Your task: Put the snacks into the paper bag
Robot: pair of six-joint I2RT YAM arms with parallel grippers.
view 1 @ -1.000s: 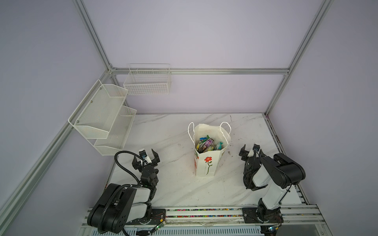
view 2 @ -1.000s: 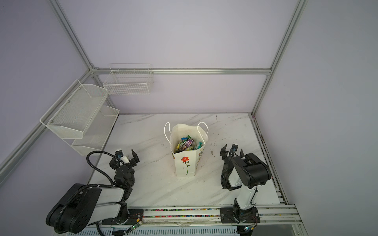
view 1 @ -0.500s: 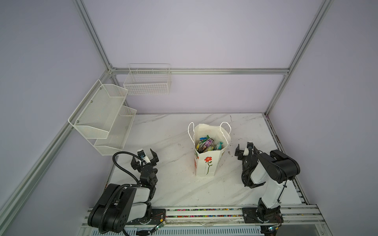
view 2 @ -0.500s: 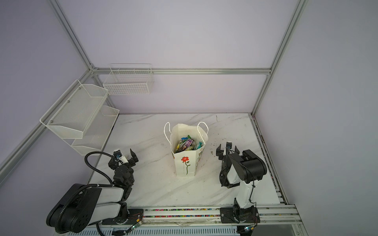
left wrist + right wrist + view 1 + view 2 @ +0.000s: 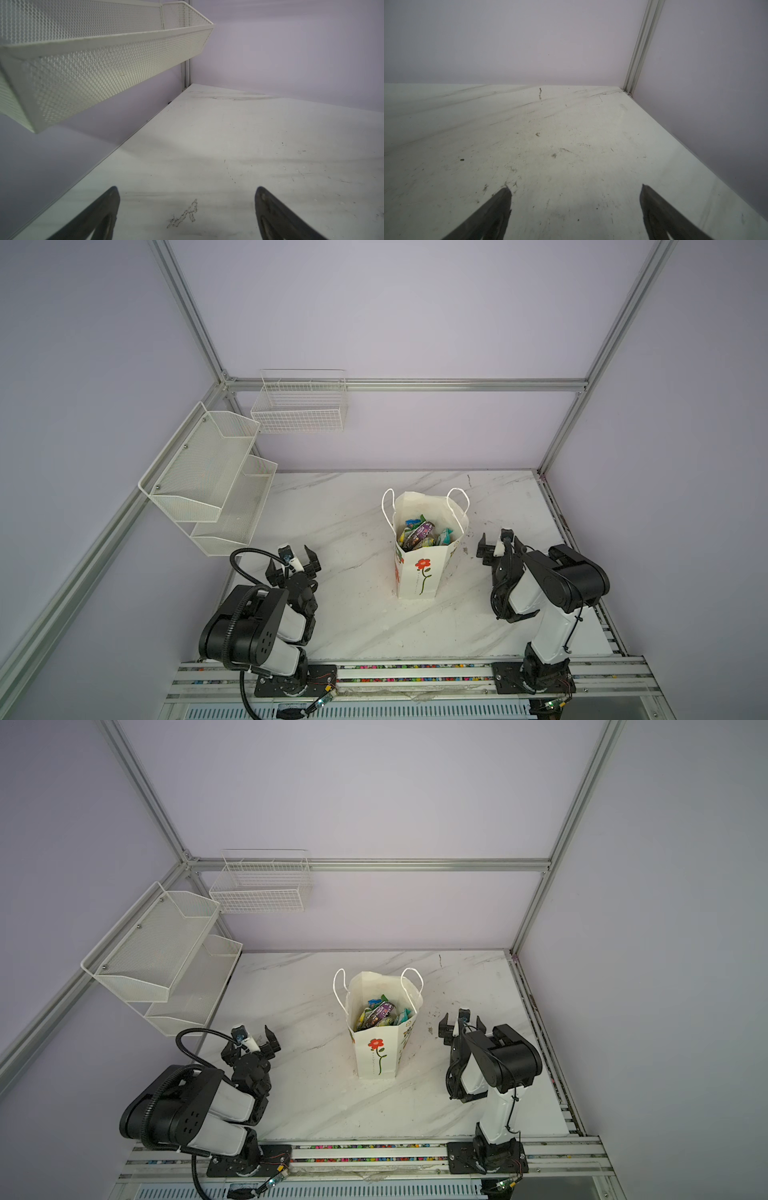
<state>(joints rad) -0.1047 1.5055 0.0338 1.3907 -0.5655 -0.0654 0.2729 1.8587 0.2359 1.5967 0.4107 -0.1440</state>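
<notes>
both arms have drawn back slightly; left fingers and right fingers stand spread and empty. the snacks sit inside the paper bag, upright on the desk. we judge only parking remains, so we should retreat without brushing the bag.

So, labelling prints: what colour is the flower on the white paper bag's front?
Red flower, green stem, on the white paper bag; clearest in a top view.

The white paper bag with cord handles and a red flower print stands upright and open near the middle of the table, glossy colourful snacks heaped inside.
</notes>
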